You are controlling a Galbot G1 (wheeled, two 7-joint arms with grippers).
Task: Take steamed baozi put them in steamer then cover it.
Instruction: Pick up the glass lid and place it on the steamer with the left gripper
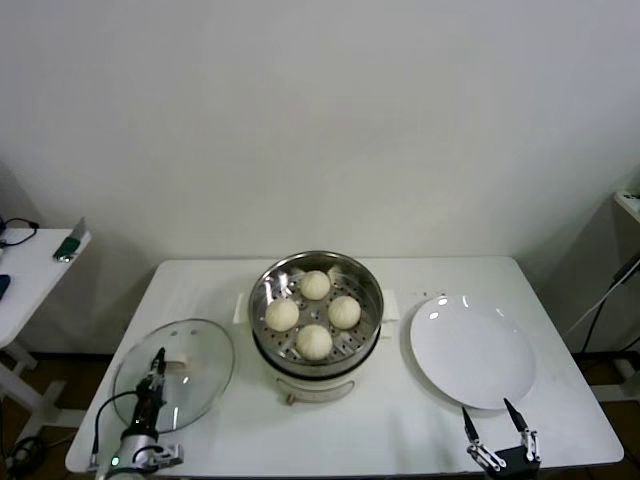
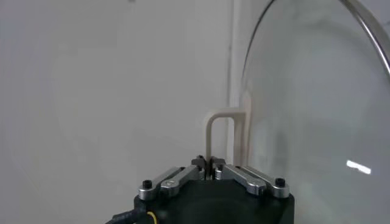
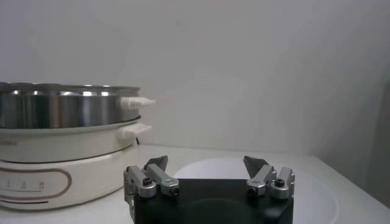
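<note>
1. The left gripper [image 1: 158,362] is down at the near left of the table [image 1: 400,440], over the lid [image 1: 200,385] — its fingers are pressed together on the lid's cream handle.
2. The left wrist view confirms it: the two fingertips [image 2: 209,163] meet around the thin cream loop of the handle [image 2: 220,122], with the glass dome [image 2: 317,122] curving away beside it.
3. The lid lies flat on the table, left of the steamer [image 1: 315,355] and clear of it, not yet on the pot.
4. Four buns sit on the perforated tray inside the steamer: one at the back [image 1: 316,285], one on the left [image 1: 282,315], one on the right [image 1: 345,311], one at the front [image 1: 314,342]. They sit apart, with gaps of tray between them.
5. The steamer stands at the centre of the table, a shiny steel pot on a cream base with side handles.
6. The right gripper [image 1: 497,420] waits at the near right edge of the table, its fingers spread wide with nothing between them.
7. Just beyond it lies a white plate [image 1: 472,352], bare, right of the steamer and close beside it.
8. From the right wrist view, the fingers [image 3: 156,164] stand apart — the steamer [image 3: 61,140] sits off to one side, and the plate [image 3: 317,201] lies under and ahead of the gripper.
9. At the far left, a white side table [image 1: 30,275] carries some small items too small to make out.
</note>
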